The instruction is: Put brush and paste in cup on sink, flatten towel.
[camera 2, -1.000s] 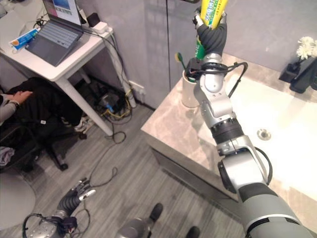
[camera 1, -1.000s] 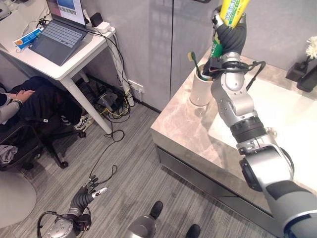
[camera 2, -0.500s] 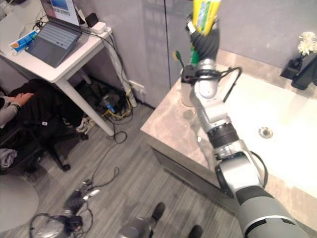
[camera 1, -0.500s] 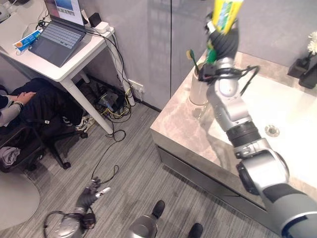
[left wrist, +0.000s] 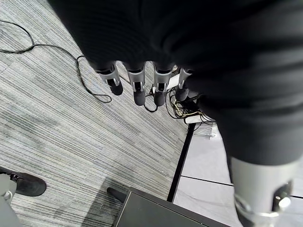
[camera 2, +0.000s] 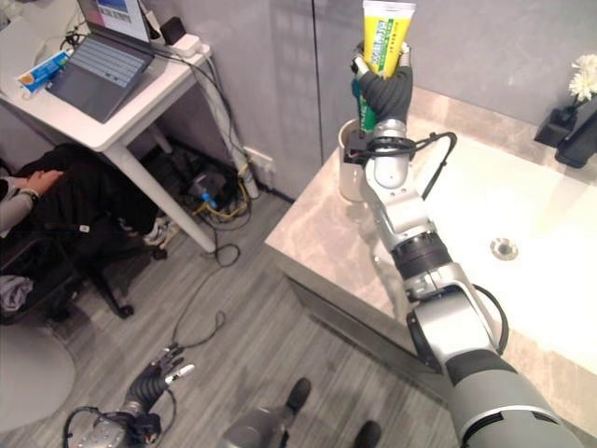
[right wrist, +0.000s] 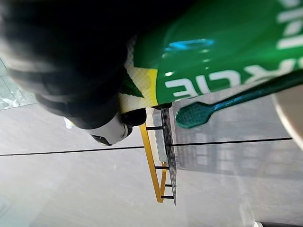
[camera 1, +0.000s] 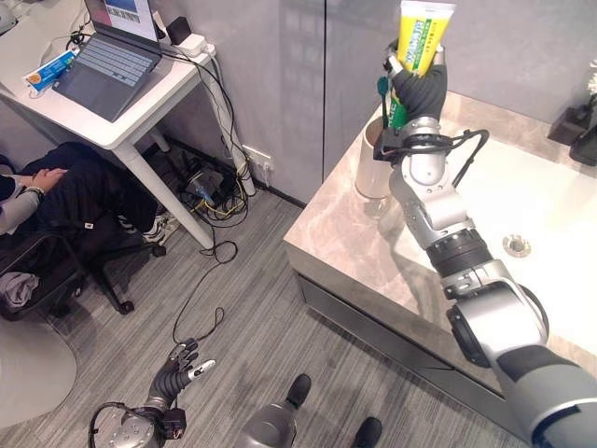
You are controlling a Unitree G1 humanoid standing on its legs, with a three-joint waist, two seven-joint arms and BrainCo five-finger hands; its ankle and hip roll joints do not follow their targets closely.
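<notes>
Gripping a yellow and green tube of toothpaste (camera 1: 422, 42), the right hand (camera 1: 417, 89) reaches up over the far left corner of a marble sink counter (camera 1: 345, 238). Its fingers are curled round the middle of the tube, so the tube's bottom end is hidden behind the dark hand cover, while the flat yellow end sticks up above the hand. In the right wrist view the tube (right wrist: 213, 52) lies against the dark cover (right wrist: 66, 61) and its far end is cut off at the frame edge.

Just below and beside the hand stands a white cup (camera 1: 375, 168), near the counter's corner. A green toothbrush (camera 1: 383, 98) rises from the cup; the hand covers much of its handle. The wrist view shows the brush head (right wrist: 194, 113) close beside the tube. Whether the tube's lower end is inside the cup cannot be made out.

Low over the grey floor (camera 1: 252, 355), well apart from the counter, the left hand (camera 1: 177, 364) hangs with fingers (left wrist: 137, 90) relaxed and nearly straight, holding nothing.

Past the counter's left side, a white desk (camera 1: 140, 112) holds a laptop (camera 1: 107, 65). A seated person (camera 1: 56, 191) is partly cut off at the frame edge.
</notes>
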